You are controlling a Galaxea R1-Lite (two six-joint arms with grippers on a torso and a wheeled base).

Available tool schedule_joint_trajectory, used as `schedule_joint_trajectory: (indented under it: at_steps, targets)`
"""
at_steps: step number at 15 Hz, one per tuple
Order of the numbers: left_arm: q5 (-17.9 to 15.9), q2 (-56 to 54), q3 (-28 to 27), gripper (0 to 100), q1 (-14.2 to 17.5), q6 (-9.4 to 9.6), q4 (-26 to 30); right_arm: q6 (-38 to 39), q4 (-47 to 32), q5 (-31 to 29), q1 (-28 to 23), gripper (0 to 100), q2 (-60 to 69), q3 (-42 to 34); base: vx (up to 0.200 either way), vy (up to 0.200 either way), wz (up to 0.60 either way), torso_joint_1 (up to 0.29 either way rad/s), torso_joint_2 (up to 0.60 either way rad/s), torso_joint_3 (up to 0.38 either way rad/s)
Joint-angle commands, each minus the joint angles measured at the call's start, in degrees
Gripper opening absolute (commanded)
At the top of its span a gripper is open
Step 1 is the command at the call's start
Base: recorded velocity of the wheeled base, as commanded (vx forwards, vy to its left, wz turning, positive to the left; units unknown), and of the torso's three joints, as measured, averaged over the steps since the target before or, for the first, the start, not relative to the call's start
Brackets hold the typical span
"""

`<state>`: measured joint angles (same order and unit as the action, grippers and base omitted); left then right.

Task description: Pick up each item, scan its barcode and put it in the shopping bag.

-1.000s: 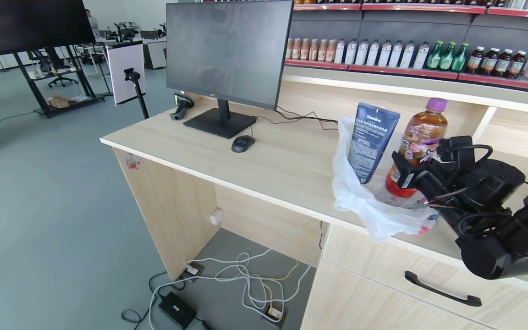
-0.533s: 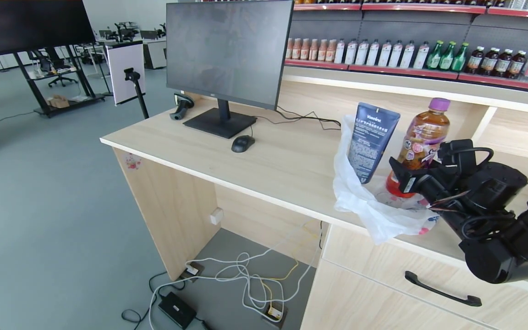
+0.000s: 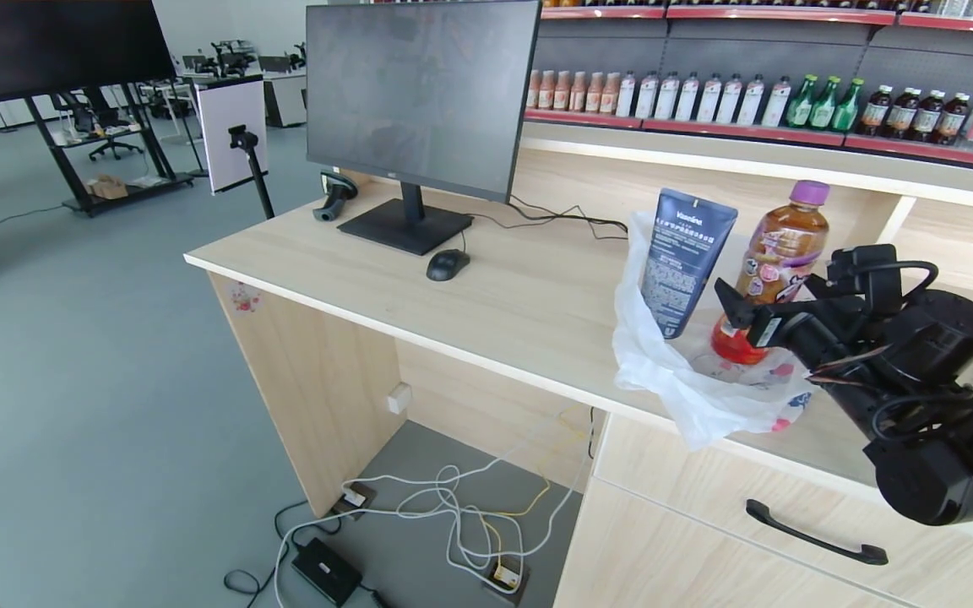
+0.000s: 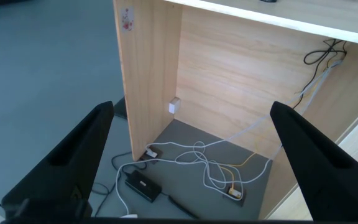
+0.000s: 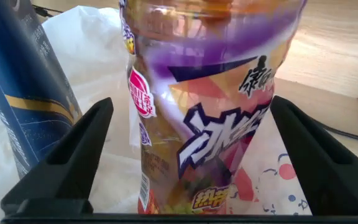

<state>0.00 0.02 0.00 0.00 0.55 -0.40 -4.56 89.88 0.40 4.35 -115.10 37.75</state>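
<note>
Hanging with its two black fingers spread wide and grasping nothing, the left gripper (image 4: 191,155) points at grey floor and a tangle of white and yellow cables (image 4: 211,169) under the desk.

In the head view, a long light wooden counter (image 3: 529,304) runs from centre left to the right edge. At its upper left end a black handheld barcode scanner (image 3: 334,196) stands just beside the base of a large dark flat monitor (image 3: 423,97). A black computer mouse (image 3: 448,264) lies in front of the monitor stand.

Right of centre, a crumpled white plastic shopping bag (image 3: 672,371) sits open at the counter's front edge. Inside it stand a dark blue squeeze tube (image 3: 687,257), cap end down, and to its right an upright amber drink bottle with a purple cap (image 3: 778,253).

At centre right, the black right gripper (image 3: 744,314) is level with the bottle's lower half. Its fingers (image 5: 61,168) are released and spread apart, with the bottle between them rather than clamped.

Rows of bottled drinks fill the red-edged shelves (image 3: 757,97) along the upper right.
</note>
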Motion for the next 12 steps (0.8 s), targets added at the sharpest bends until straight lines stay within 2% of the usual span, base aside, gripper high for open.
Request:
schedule_joint_trajectory:
  at_steps: [1, 7, 12]
  targets:
    - [0.00, -0.02, 0.00, 100, 0.00, -0.11, -0.04, -0.10, 0.12, 0.04, 1.01, 100, 3.75, -1.89, 0.000, 0.000, 0.00, 0.000, 0.00, 0.000]
    - [0.00, -0.02, 0.00, 100, 0.00, -0.20, 0.05, -0.19, 0.12, 0.04, 1.45, 100, 11.22, -6.90, 0.000, 0.000, 0.00, 0.000, 0.00, 0.000]
    - [0.00, -0.02, 0.00, 100, 0.09, -0.20, 0.05, -0.19, 0.12, 0.04, 2.77, 100, 23.26, -16.40, 0.000, 0.000, 0.00, 0.000, 0.00, 0.000]
